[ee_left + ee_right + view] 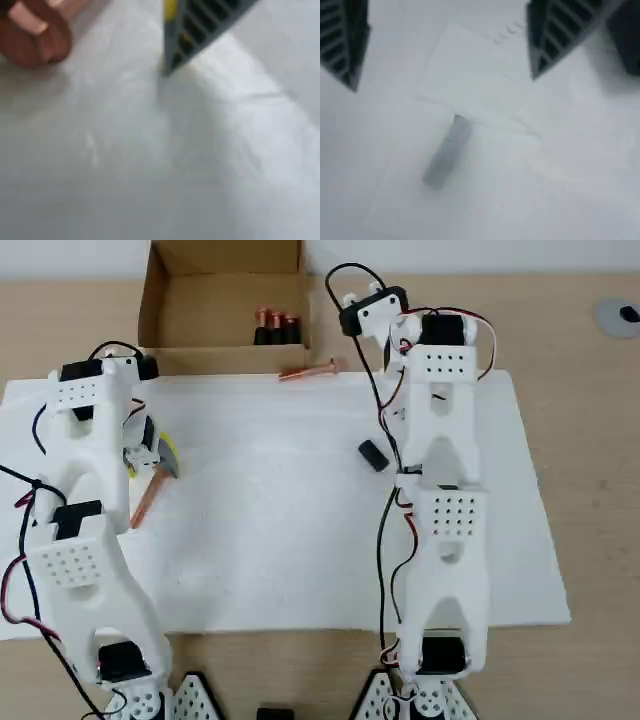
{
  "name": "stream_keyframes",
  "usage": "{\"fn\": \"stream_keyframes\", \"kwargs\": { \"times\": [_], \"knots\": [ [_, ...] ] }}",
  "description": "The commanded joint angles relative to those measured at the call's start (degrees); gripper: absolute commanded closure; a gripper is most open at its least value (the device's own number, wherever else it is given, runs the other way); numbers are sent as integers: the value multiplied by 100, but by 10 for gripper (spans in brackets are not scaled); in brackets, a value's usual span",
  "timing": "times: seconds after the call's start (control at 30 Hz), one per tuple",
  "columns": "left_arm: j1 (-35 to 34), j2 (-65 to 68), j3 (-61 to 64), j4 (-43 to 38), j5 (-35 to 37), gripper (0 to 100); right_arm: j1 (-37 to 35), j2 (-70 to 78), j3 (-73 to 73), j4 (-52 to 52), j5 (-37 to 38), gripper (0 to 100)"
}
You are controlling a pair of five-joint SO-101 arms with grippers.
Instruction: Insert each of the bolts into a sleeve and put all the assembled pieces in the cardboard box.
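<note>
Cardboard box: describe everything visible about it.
The cardboard box is brown, open-topped, flaps standing up, upright at the far edge of the white mat. Three assembled pieces, copper with dark ends, lie side by side against its front wall near the right corner; the remaining floor is bare. A loose bolt lies just outside that wall.
</note>
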Motion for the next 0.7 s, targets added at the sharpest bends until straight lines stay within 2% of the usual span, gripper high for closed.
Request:
{"fn": "stream_keyframes", "kwargs": {
  "times": [0.0, 0.17, 0.3, 0.67],
  "knots": [
    [-185, 57, 387, -35, -281, 747, -31, -585, 4, 62, -35, 739],
    [-123, 57, 545, -35, -580, 775, -40, -585, 4, 62, -35, 739],
    [-132, 48, 527, -35, -598, 988, -40, -585, 4, 62, -35, 739],
    [-149, -57, 396, 53, -527, 989, -48, -585, 4, 62, -35, 739]
  ]
}}
